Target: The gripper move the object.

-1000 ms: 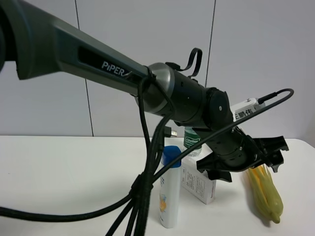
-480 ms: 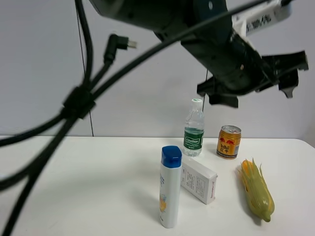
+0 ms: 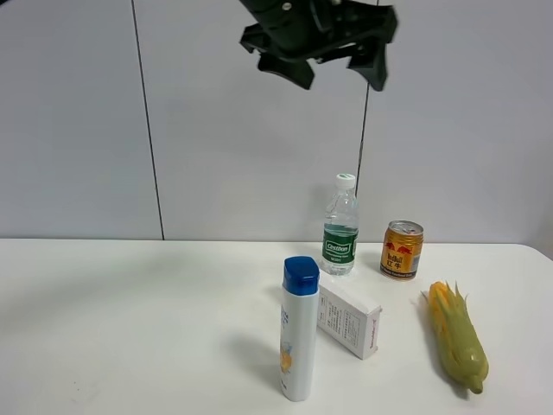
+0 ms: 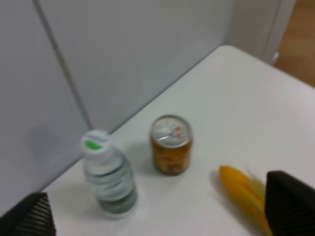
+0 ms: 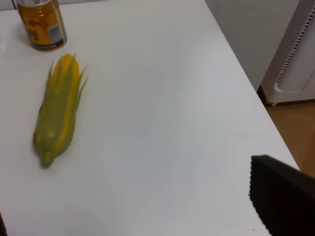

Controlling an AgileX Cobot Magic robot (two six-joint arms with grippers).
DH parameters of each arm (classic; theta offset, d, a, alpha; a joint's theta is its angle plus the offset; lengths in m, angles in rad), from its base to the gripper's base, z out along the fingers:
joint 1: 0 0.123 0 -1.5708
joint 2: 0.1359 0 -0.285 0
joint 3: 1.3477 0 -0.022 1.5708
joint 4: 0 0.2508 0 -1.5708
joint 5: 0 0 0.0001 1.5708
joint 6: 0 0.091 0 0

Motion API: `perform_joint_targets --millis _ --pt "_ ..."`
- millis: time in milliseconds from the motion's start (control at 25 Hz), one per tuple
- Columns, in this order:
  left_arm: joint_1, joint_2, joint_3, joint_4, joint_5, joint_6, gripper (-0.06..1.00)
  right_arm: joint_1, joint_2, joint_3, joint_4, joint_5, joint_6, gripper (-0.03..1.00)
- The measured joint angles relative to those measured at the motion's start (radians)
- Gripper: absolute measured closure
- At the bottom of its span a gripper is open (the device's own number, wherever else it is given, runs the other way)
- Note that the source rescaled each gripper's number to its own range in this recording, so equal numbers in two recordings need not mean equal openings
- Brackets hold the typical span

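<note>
White tabletop (image 3: pixel 130 328) nearest you carries the corn (image 3: pixel 458 339) lying free, well below and to the right of the left gripper (image 3: pixel 340 76), whose jaws you see spread and empty, high before the grey wall (image 3: pixel 78 112).

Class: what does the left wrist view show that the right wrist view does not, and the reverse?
Left wrist only: a clear water bottle. Right wrist only: the ear of corn at full length, and a white slatted unit past the edge of the white table. Both: the gold can, the corn, the table.
</note>
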Motion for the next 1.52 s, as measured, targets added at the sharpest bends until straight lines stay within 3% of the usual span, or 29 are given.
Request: perform_joint_targets --millis 320,560,760,1280,1360,1520 --pt "0.289 -0.062 0.0 0.007 0.151 0.024 0.25 0.0 0.0 0.0 0.0 0.0 0.0 -0.03" --pt "0.482 -0.114 0.014 0.008 0.177 0.034 0.25 0.0 0.0 0.0 0.0 0.0 0.0 -0.03" --pt "0.618 -0.203 0.136 0.008 0.146 0.056 0.25 0.0 0.0 0.0 0.0 0.0 0.0 -0.03" --pt "0.804 -0.78 0.722 0.007 0.011 0.065 0.25 0.0 0.0 0.0 0.0 0.0 0.0 -0.03" --pt "0.817 -0.893 0.811 0.007 0.006 0.065 0.21 0.0 0.0 0.0 0.0 0.0 0.0 -0.03" --pt "0.823 -1.134 0.948 0.006 0.001 0.043 0.05 0.0 0.0 0.0 0.0 0.0 0.0 -0.03"
